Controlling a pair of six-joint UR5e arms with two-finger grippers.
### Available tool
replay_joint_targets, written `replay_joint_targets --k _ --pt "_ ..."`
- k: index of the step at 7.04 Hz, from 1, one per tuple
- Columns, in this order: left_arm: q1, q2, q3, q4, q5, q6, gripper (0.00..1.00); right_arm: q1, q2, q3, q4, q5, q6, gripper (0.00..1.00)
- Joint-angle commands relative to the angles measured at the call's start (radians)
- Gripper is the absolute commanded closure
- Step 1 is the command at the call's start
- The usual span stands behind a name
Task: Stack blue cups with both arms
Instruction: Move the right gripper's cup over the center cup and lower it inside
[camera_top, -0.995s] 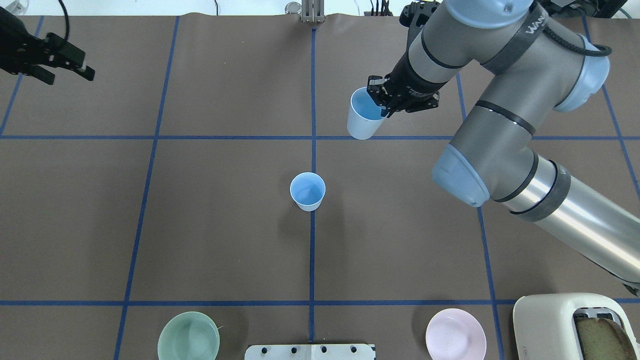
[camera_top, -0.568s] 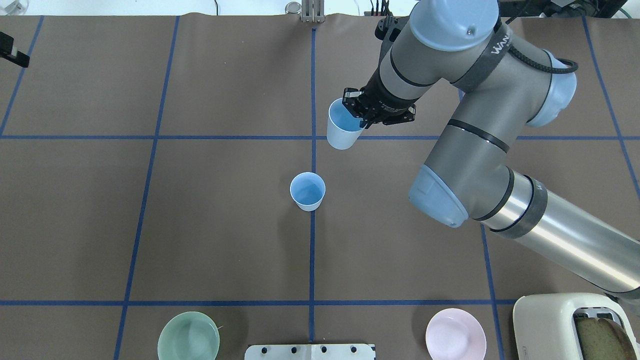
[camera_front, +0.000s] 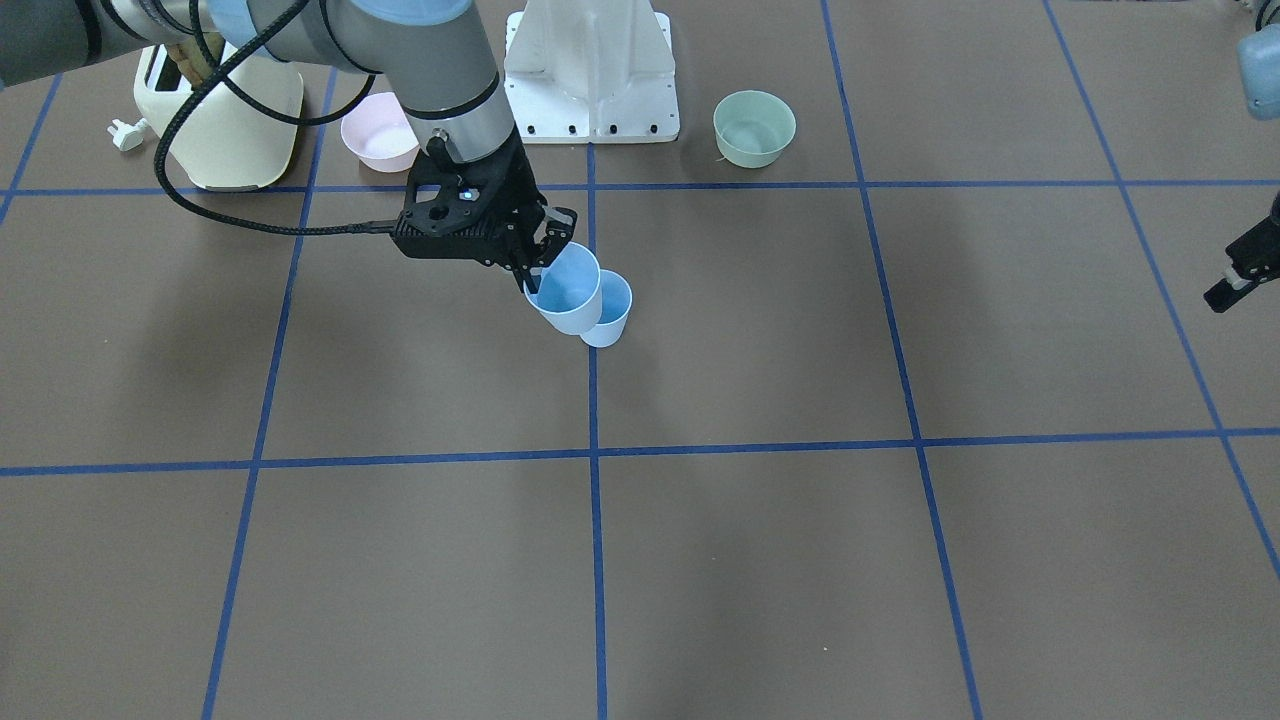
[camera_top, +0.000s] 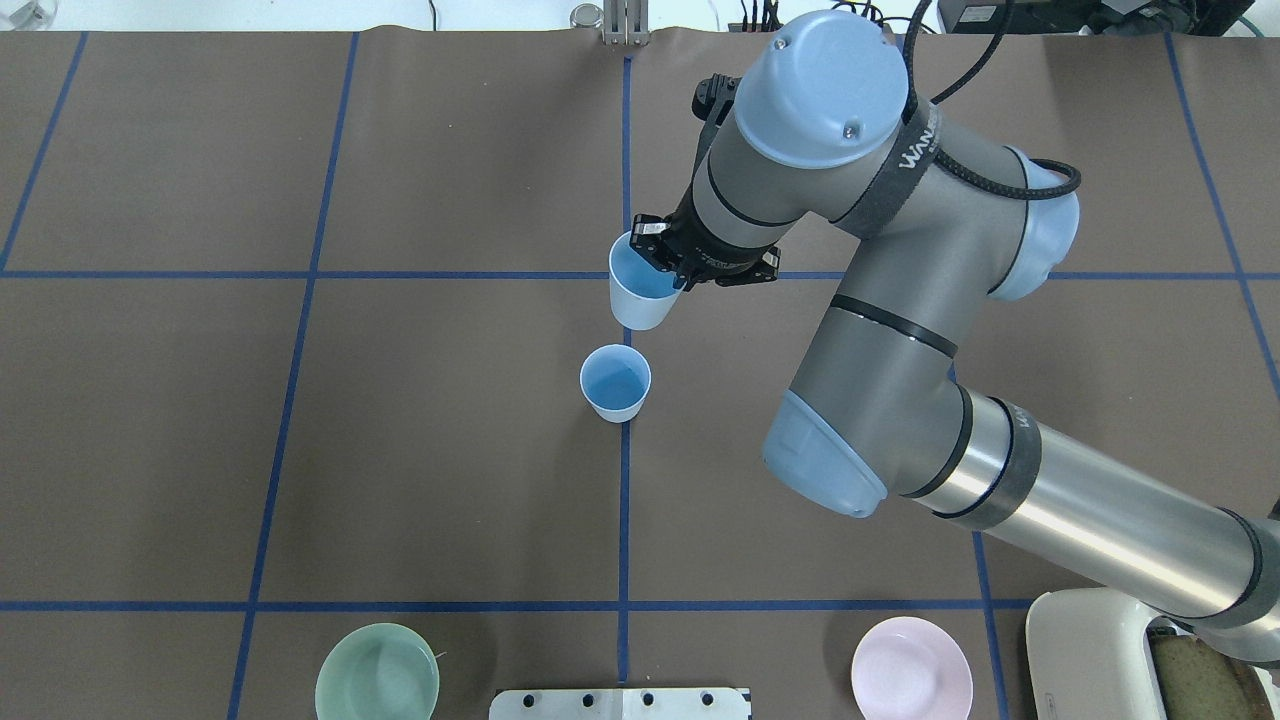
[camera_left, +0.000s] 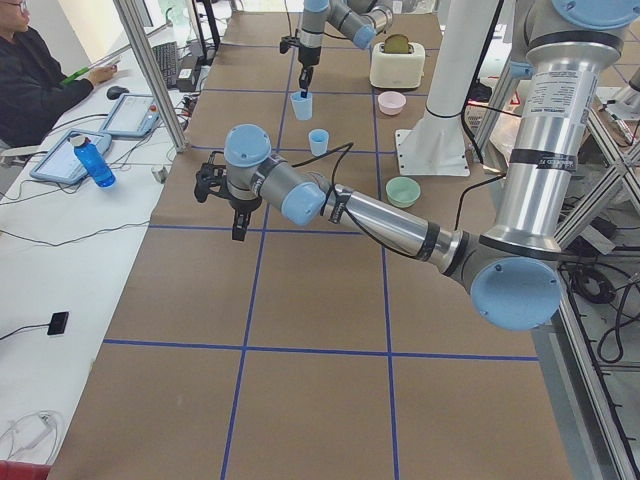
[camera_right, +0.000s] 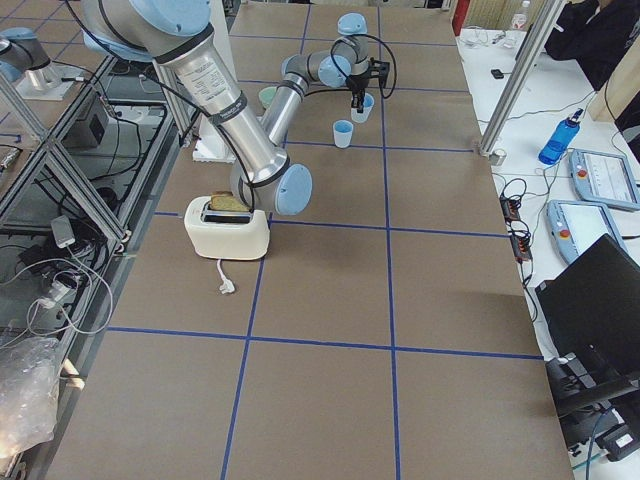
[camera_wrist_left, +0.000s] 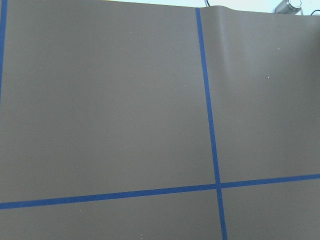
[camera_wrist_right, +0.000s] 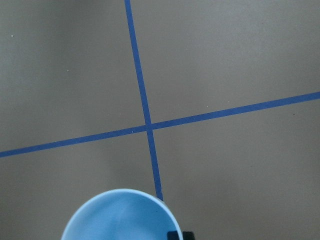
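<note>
Right claw (camera_top: 670, 274) pinches rim of raised cup (camera_top: 635, 298), far-edge side of second cup (camera_top: 615, 382) at table (camera_top: 400, 450) centre. Strap (camera_top: 912, 160) reads "WAN…". Left claw (camera_front: 1240, 275): opening not discernible.

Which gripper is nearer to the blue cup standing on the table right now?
Right. The right gripper holds the other blue cup just beyond the standing cup; the left gripper hangs far off on the robot's left.

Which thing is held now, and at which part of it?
The right gripper holds one blue cup by its rim, one finger inside it; the left gripper looks empty.
</note>
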Motion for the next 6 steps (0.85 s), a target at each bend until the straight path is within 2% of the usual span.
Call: replay_joint_targets --k 1,2,6 --pt "-0.008 0.010 -0.004 -0.019 0.000 0.000 0.02 -0.048 0.015 -0.006 -0.001 -0.045 0.021 1.00" --pt "-0.016 0.016 -0.004 -0.019 0.000 0.001 0.02 -0.078 0.010 -0.009 -0.001 -0.085 0.021 1.00" --pt "-0.016 0.016 -0.003 -0.019 0.000 0.000 0.02 -0.114 0.000 -0.006 0.001 -0.122 0.035 1.00"
